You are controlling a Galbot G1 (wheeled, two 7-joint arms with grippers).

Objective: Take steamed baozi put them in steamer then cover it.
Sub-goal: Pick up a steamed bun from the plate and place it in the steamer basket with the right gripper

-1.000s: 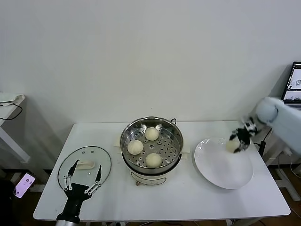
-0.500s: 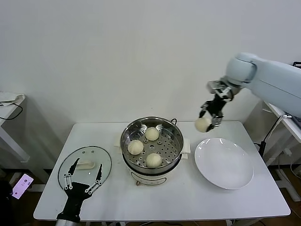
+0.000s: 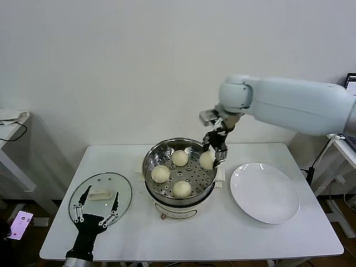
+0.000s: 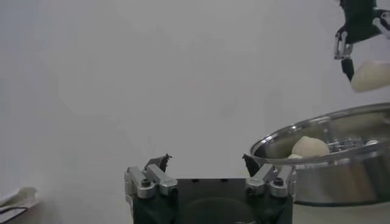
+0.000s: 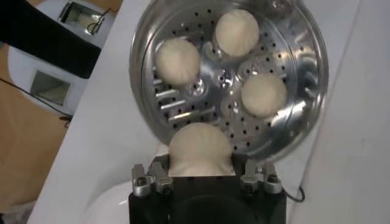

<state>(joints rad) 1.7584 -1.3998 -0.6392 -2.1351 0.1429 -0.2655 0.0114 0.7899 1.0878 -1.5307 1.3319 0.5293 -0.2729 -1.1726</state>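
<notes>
Showing a smooth pale grey-blue right arm (image 3: 289, 103), rounded at the joint; wearing black grippers with silver knuckles and dark screws (image 4: 210, 182).

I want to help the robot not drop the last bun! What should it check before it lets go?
1. Right tool holds the fourth baozi firmly: ok.
2. Baozi is over the steamer, not the table: ok, though near the right rim.
3. Free spot on the tray beside the three baozi already inside: ok.
4. Bun low enough to drop gently: cannot tell.
5. Plate has no buns left: ok.
6. Left tool open near the cover, ready: ok.
</notes>
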